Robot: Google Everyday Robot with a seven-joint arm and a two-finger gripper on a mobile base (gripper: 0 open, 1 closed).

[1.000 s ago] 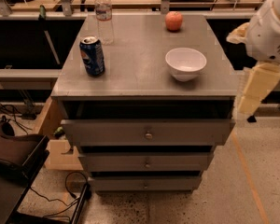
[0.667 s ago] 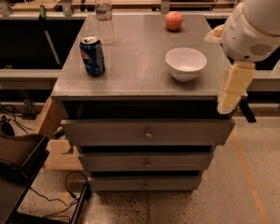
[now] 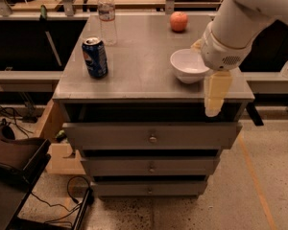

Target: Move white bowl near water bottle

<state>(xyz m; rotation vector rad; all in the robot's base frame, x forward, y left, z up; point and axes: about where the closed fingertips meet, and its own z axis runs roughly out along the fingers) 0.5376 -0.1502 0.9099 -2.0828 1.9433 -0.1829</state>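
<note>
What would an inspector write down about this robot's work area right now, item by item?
Surface: grey cabinet top, four items on it.
Job's things: white bowl front right; water bottle upright back left, well apart.
Clutter: soda can left; apple back right.
Grippers: gripper hangs over the front right edge, beside the bowl.
Cables: black cables on the floor, lower left.
Surroundings: drawers below the top.

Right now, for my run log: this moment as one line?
pincer: right of white bowl, at front edge of cabinet top | white bowl: front right | water bottle: upright, back left | task: not yet done
</note>
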